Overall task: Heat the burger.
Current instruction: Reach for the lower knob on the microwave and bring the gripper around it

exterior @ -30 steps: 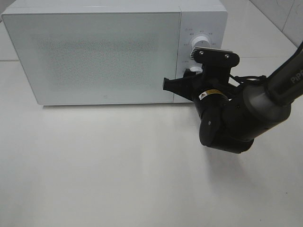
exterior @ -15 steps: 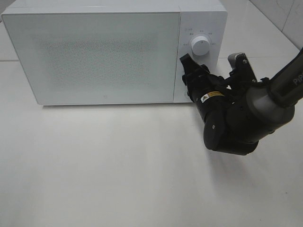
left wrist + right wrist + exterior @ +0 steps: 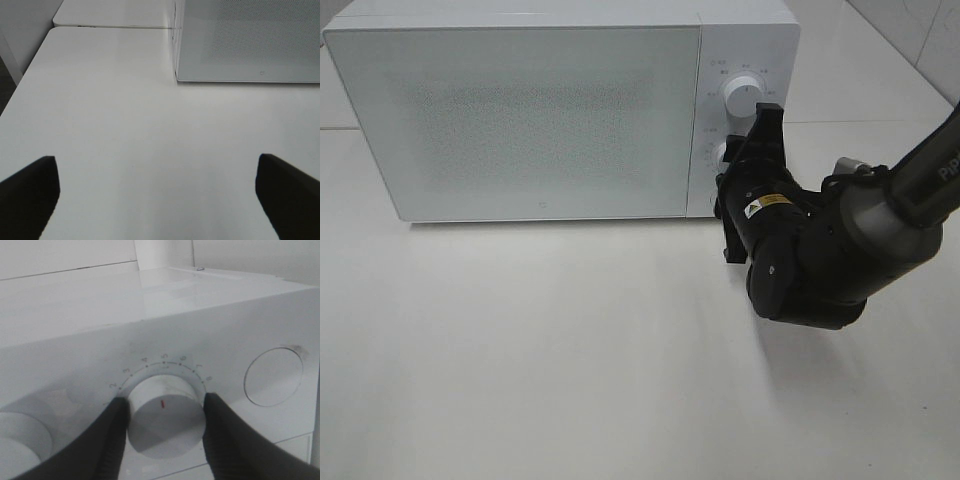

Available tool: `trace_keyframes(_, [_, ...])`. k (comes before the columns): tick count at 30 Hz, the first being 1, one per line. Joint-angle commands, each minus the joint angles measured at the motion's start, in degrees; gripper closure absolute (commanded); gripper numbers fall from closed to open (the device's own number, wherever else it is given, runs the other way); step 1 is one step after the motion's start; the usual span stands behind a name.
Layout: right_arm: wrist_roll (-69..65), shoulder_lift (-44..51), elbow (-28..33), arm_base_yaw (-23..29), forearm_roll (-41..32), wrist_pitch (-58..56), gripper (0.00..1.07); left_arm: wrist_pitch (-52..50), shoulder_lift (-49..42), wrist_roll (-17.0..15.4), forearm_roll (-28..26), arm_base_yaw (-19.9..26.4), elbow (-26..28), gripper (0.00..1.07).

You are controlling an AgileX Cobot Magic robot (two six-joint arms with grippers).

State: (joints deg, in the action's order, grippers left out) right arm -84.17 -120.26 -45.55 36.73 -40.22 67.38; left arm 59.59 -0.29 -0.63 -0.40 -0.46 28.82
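Observation:
The burger is hidden from every view. The white microwave (image 3: 520,120) stands at the back of the table with its door shut. My right gripper (image 3: 732,170) is at the control panel, shut on the lower knob (image 3: 721,155). In the right wrist view its two dark fingers (image 3: 107,440) press either side of that knob (image 3: 165,412), whose red mark points toward the numbered scale. My left gripper (image 3: 157,200) hangs open over bare table, well in front of the microwave (image 3: 250,40), with nothing between its fingers.
An upper knob (image 3: 744,97) sits above the held one. In the right wrist view, a round button (image 3: 274,377) lies on the far side of the held knob from the other knob (image 3: 20,440). White table (image 3: 570,350) stretches in front of the microwave.
The right wrist has rolled at the control panel, swinging its fingers from level to upright around the lower knob. The left gripper has stayed wide open.

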Motion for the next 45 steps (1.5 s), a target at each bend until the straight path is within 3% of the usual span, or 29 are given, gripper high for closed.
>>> trace_keyframes(1, [-4.2, 0.8, -2.7, 0.0, 10.3, 12.5, 1.07, -0.2, -1.3, 0.2, -0.5, 0.0, -0.1, 0.04])
trace_keyframes(10, [-11.1, 0.8, -2.7, 0.0, 10.3, 12.5, 1.07, -0.2, -1.3, 0.2, -0.5, 0.0, -0.1, 0.04])
trace_keyframes(34, [-6.5, 0.8, -2.7, 0.0, 6.5, 12.4, 1.07, -0.2, -1.3, 0.2, -0.5, 0.0, -0.1, 0.04])
trace_keyframes(42, [-5.9, 0.8, -2.7, 0.0, 2.5, 12.4, 0.93, -0.2, -1.3, 0.2, -0.5, 0.0, -0.1, 0.04])
trace_keyframes(45, [-4.8, 0.8, -2.7, 0.0, 0.6, 12.4, 0.75, -0.2, -1.3, 0.2, -0.5, 0.0, -0.1, 0.04])
